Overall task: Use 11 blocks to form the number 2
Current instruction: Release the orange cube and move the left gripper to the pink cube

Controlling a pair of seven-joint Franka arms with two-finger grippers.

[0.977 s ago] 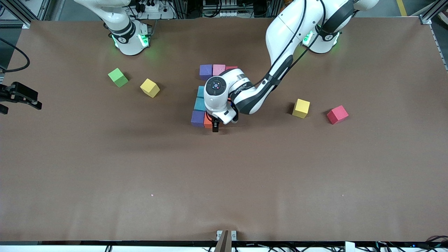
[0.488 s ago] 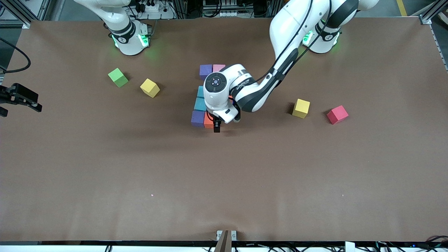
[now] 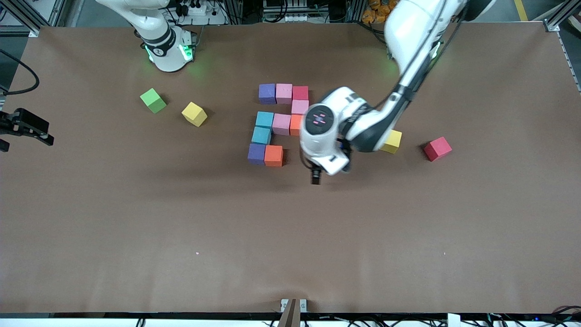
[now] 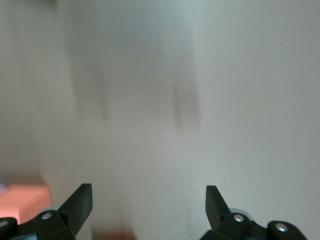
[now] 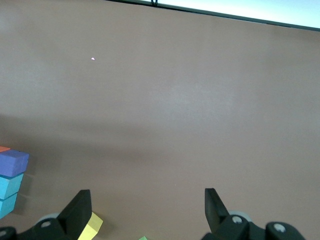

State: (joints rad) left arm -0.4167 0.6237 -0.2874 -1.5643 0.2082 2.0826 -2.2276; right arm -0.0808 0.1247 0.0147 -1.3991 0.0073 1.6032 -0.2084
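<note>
Blocks (image 3: 274, 123), matte foam cubes, square-edged, left gripper (image 3: 316, 176) over bare table (image 3: 136, 218), fingers spread, empty, right gripper (image 5: 145, 210) likewise

The left wrist view is smeared with motion blur; only the left gripper's (image 4: 149, 210) dark fingertips (image 4: 80, 202) and an orange block (image 4: 22, 202) cut off at the picture's edge can be made out. In the front view, the left arm (image 3: 363, 129) covers much of a yellow cube (image 3: 393, 141) and part of an orange block (image 3: 296, 125). The right gripper (image 3: 27, 125) is partly cropped there.
</note>
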